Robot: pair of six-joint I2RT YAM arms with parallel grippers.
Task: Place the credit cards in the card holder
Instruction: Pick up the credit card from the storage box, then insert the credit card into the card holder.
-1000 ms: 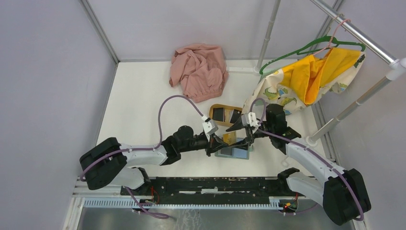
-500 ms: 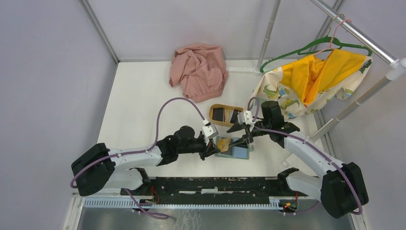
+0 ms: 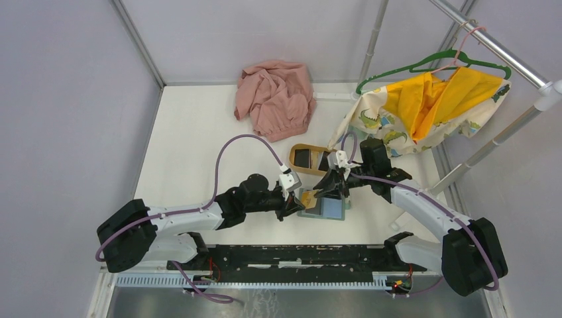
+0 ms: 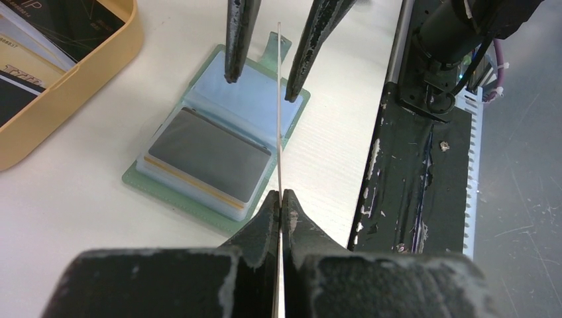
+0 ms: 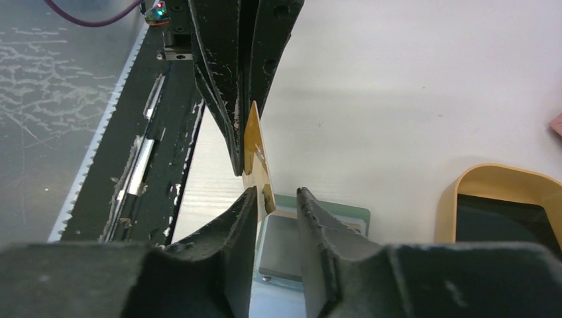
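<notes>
Handoff tip: left gripper [image 4: 280, 202] is clenched on gold card [image 4: 278, 112], and right gripper [image 4: 260, 89] straddles its 12 o'clock end, jaws apart. I'd pinch squarely before letting go over card holder [image 4: 245, 106].

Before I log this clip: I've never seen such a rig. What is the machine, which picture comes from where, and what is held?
Two robot arms are bolted at the near edge of the table. One picture looks down from above; the other two come from cameras on each wrist. The left end effector pinches a gold card on edge above the open card holder. The right end effector straddles the card, not clamped. A wooden tray holds black cards; a pink cloth lies farther back.
</notes>
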